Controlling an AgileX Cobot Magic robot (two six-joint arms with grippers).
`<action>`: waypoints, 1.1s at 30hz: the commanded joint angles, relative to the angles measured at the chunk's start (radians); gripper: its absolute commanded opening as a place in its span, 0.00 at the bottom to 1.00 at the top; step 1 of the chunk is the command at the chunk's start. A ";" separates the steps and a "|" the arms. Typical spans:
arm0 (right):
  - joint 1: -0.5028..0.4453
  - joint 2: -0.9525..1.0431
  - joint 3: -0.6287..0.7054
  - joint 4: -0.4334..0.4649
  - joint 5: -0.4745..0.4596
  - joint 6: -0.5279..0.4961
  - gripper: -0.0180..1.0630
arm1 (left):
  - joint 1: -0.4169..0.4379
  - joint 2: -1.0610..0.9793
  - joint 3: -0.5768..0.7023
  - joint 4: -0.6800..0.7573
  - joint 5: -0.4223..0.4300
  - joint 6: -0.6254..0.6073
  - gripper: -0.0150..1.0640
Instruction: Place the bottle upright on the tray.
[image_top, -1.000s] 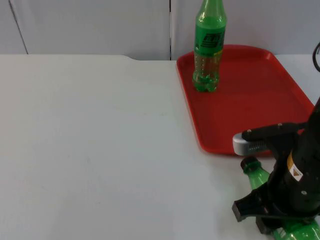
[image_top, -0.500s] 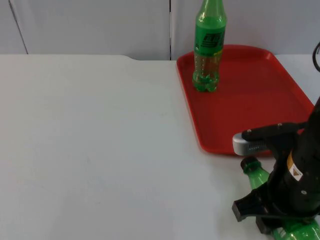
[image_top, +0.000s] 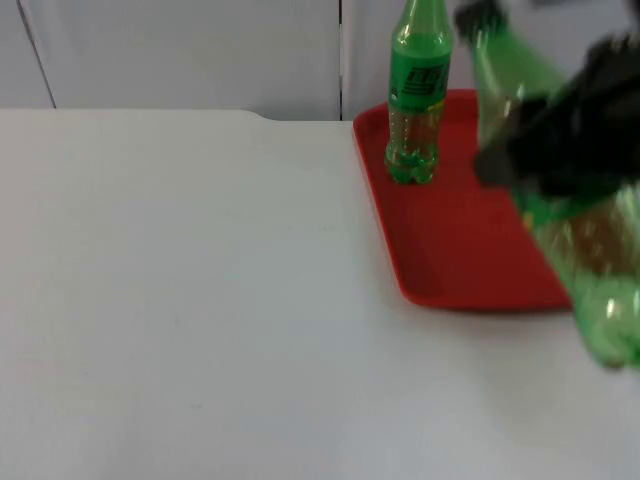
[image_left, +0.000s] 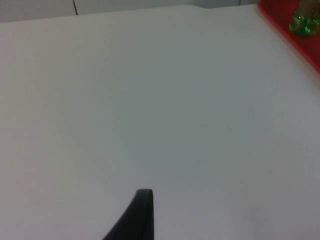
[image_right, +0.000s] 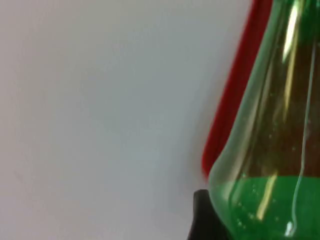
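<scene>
A green bottle (image_top: 575, 250) hangs tilted in the air over the right side of the red tray (image_top: 450, 240), dark cap up and to the left, base low and to the right. My right gripper (image_top: 560, 140), a blurred black mass, is shut on its middle. In the right wrist view the held bottle (image_right: 270, 150) sits close beside the tray's red edge (image_right: 235, 100). My left gripper (image_left: 141, 215) waits over bare white table.
A second green bottle (image_top: 417, 90) stands upright on the tray's far left part, near the grey wall. Its base (image_left: 303, 22) and the tray corner (image_left: 295, 35) appear in the left wrist view. White table stretches left of the tray.
The bottle lay on the table in front of the tray with my right gripper over it. Now that gripper has lifted it up and back, over the tray.
</scene>
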 joint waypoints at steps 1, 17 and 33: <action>0.004 -0.153 -0.007 -0.188 -0.079 -0.007 0.02 | -0.003 -0.004 0.004 0.000 -0.011 -0.005 0.99; -0.251 -0.321 -0.007 -0.360 -0.198 0.066 0.02 | -0.003 -0.004 0.004 0.000 -0.011 -0.005 0.99; -0.555 -0.103 0.005 0.410 -0.651 -0.491 0.02 | -0.003 -0.004 0.004 0.000 -0.011 -0.005 0.99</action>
